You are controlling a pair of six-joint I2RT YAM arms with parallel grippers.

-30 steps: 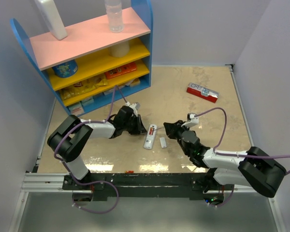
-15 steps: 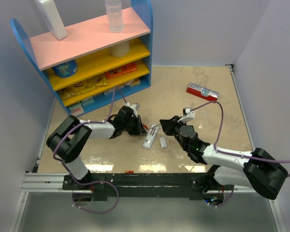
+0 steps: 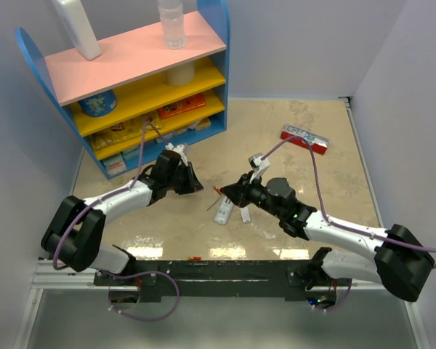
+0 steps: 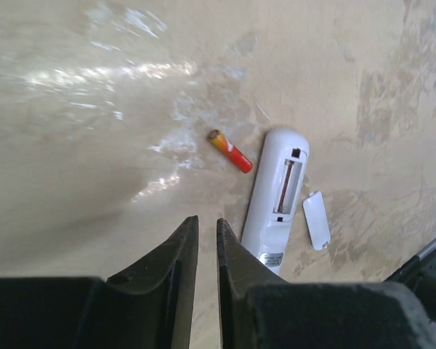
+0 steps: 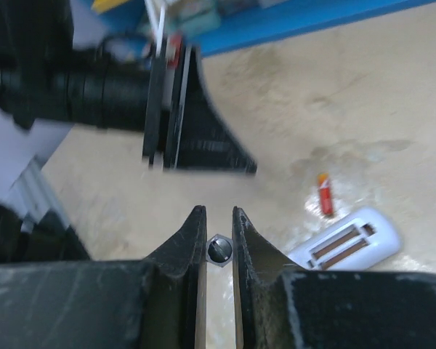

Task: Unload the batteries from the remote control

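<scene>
- my left pincer [image 4: 206, 222] is nearly closed: a thin slit is left between the fingers and nothing is in it.
- it hangs over the table [image 4: 94, 145], touching none of the things on it.
- one battery [image 4: 230, 150] lies loose on the table ahead of this pincer's tips, a little to their right.
- the remote [image 4: 275, 200] lies back up, ahead and right of the same tips, with its near end close by my right-hand finger.
- the battery lies just beside the remote's rounded far end.
- the bay [image 4: 286, 185] is uncovered and a thin red streak shows in it; i cannot tell whether that is the second battery.
- the cover [image 4: 316, 219] lies flat on the far side of the remote from this pincer, just beside it and apart.
- my right pincer [image 5: 218, 212] is clamped on a small grey rod [image 5: 218, 249], seen end-on between the fingers.
- from this pincer, the loose battery is ahead and to the right; the remote is nearer, also to the right.
- my left pincer is ahead and to the left of the right one, dark and blurred.
</scene>
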